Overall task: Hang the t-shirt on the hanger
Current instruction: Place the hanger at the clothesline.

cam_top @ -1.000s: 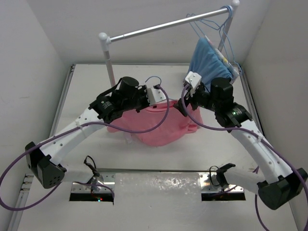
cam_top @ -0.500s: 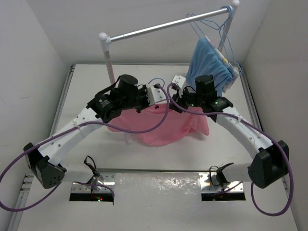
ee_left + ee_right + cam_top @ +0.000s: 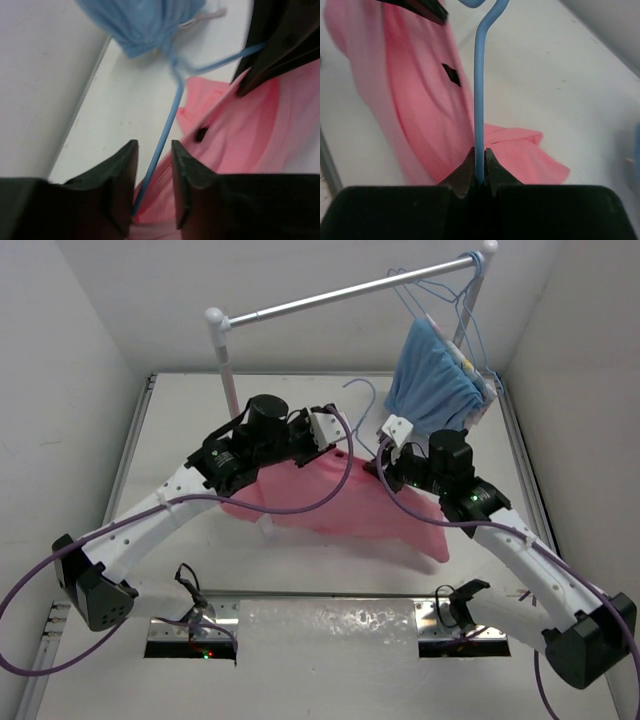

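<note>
The salmon-pink t-shirt [image 3: 330, 495] hangs stretched between my two grippers, its lower right corner trailing onto the table. The light-blue wire hanger [image 3: 368, 392] pokes its hook up above the shirt. My right gripper [image 3: 383, 452] is shut on the hanger's right shoulder wire, with the pink cloth [image 3: 420, 110] behind. My left gripper [image 3: 154, 165] has its jaws apart. The hanger wire [image 3: 166, 125] runs through that gap over pink cloth [image 3: 260, 130] and is not pinched.
A silver rail [image 3: 340, 295] on white posts [image 3: 222, 360] crosses the back. A light-blue garment [image 3: 435, 370] and spare wire hangers [image 3: 440, 290] hang at its right end, close behind my right gripper. White walls close in both sides.
My right gripper has swung in and shut on the hanger wire. My left gripper's jaws have parted. The shirt is drawn out wider toward the right, and the hook now stands up.
</note>
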Robot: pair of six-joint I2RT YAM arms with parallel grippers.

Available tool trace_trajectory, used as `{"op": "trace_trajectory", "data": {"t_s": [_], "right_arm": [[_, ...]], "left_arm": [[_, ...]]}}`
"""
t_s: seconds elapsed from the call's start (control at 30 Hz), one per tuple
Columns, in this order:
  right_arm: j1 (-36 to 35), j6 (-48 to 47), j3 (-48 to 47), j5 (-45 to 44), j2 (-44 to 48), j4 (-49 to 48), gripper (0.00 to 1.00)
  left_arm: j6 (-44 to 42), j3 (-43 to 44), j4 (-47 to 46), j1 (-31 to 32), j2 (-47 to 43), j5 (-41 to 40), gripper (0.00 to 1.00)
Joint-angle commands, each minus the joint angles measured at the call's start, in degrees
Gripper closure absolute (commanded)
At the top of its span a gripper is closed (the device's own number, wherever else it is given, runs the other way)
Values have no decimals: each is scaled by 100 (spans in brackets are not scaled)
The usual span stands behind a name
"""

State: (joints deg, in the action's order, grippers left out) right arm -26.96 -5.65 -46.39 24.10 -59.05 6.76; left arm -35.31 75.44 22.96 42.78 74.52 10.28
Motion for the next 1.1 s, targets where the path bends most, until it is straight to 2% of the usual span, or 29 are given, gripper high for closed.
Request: {"op": "trace_trajectory", "data": {"t_s": [0.0,0.03,0.07,0.13,0.17,0.27,0.37,0.47,0.57,0.6,0.67,0.7,0.73,0.8,0.93,1.07], "right_arm": [[-37,171,-247,-1677,429,-221,100],[-90,117,-352,-1967,429,-11,100],[-151,65,-414,-2458,420,70,100],[-440,-216,-650,-3075,298,315,100],[-581,-322,-756,-3800,228,421,100],[-1108,-682,-1318,-4988,-158,747,100],[-1294,-859,-2012,-5554,-518,993,100],[-1312,-876,-2646,-6003,-791,1108,100],[-1312,-885,-3129,-6066,-950,1073,100],[-1320,-868,-3270,-6092,-1090,1073,100],[-1329,-920,-3630,-6162,-1240,1046,100],[-1329,-955,-3875,-6180,-1432,1020,100],[-1338,-982,-4025,-6198,-1539,1037,100],[-1347,-973,-4507,-6268,-1924,1159,100],[-1408,-789,-5194,-6382,-2531,1380,100],[-1496,-579,-5336,-6392,-2919,1345,100]], "left_arm": [[620,225,-55,-121,45,-826,64],[665,400,-20,-121,36,-844,57],[701,506,154,-121,45,-844,2],[780,971,349,-121,54,-870,0],[815,1112,523,-130,45,-940,0],[894,1683,989,-130,10,-984,0],[903,1782,1289,-130,-182,-1185,0],[763,1116,1221,-130,-534,-1431,0],[159,-184,713,-130,-1384,-2053,0],[-44,-892,553,-121,-1553,-2248,0],[-561,-1599,89,-139,-2017,-2861,0],[-686,-2255,-106,-130,-2177,-3013,0],[-766,-2531,-264,-139,-2300,-3110,0],[-802,-3006,-450,-148,-2556,-3042,0],[-644,-3316,-476,-165,-2636,-2410,0],[-512,-3579,-828,-183,-2452,-2242,0]]}}
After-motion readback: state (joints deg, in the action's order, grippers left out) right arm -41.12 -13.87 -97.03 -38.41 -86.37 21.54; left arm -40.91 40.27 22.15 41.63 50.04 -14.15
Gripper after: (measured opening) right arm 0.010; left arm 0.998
